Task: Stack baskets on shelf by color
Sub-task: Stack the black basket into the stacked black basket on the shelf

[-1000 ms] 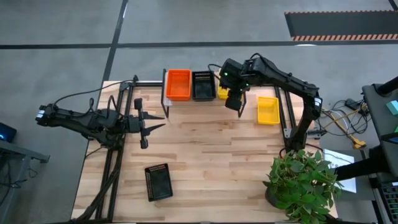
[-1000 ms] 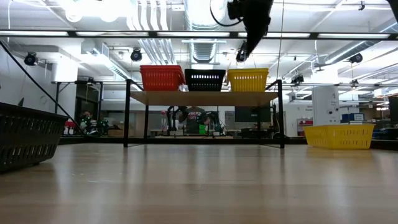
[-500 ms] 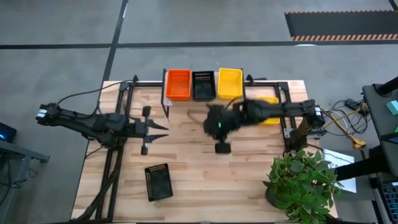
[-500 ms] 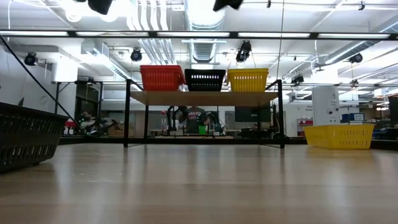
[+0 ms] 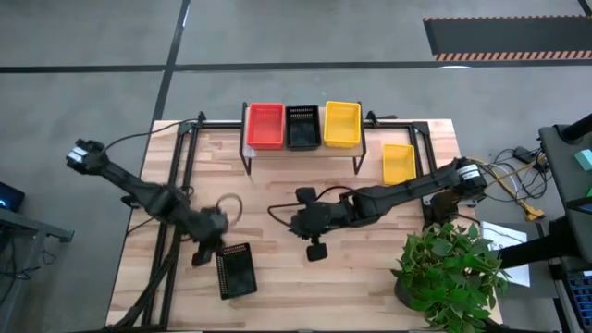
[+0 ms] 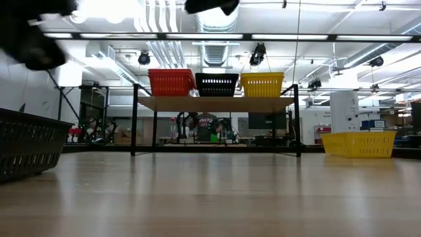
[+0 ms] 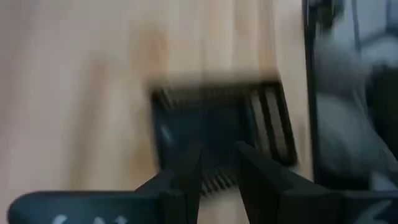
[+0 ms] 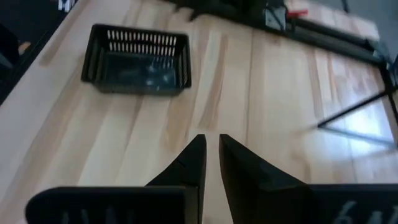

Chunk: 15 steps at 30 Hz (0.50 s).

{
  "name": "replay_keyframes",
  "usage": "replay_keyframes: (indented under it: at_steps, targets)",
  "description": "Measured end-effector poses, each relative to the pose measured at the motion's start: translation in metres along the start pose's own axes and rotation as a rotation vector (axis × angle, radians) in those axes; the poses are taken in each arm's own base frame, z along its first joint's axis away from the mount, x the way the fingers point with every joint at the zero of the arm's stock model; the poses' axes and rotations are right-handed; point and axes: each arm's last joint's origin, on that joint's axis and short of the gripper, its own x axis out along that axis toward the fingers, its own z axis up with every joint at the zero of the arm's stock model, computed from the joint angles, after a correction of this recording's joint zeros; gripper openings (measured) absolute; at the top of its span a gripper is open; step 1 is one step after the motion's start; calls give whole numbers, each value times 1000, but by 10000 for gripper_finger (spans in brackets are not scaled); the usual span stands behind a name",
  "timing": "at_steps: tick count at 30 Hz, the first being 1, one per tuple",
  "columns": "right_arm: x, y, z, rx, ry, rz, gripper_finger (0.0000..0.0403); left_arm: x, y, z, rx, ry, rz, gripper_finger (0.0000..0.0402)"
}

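The shelf [image 5: 301, 148] stands at the table's far edge and carries a red-orange basket [image 5: 265, 125], a black basket [image 5: 302, 127] and a yellow basket [image 5: 342, 123] side by side on its plank [image 6: 217, 103]. Another yellow basket [image 5: 399, 164] rests on its bottom on the table, right of the shelf. Another black basket [image 5: 235, 271] rests on its bottom near the front left and shows in the left wrist view [image 7: 217, 130]. My left gripper [image 5: 200, 256] is open and empty, just left of that basket. My right gripper [image 5: 316, 248] is shut and empty over the table's middle.
A potted plant [image 5: 453, 273] stands at the table's near right corner. Black frame bars [image 5: 180, 176] run along the table's left side and others [image 5: 427, 162] along its right. Bare wood [image 5: 277, 185] lies between the shelf and the grippers.
My right gripper has left the shelf's yellow basket and swung toward the table's near edge and left, to the middle of the table. My left gripper has gone toward the near edge, to the black basket on the table, and has turned toward it. The baskets have stayed where they were.
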Motion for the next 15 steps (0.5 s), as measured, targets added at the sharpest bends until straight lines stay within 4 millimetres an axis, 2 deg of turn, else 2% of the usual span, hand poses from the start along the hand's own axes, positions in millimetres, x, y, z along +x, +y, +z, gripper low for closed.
replay_keyframes:
  at_steps: [4, 9, 15]
  targets:
    - [15, 3, -10, -24, -92, -9, 55, 18, -19, -18, -78, 257, -19, 77]
    - [23, 7, -13, 20, -187, -8, 110, 31, -43, -33, -157, 514, -4, 77]
    - [27, 16, -11, 51, -285, 5, 172, 55, -54, -41, -144, 551, 15, 77]
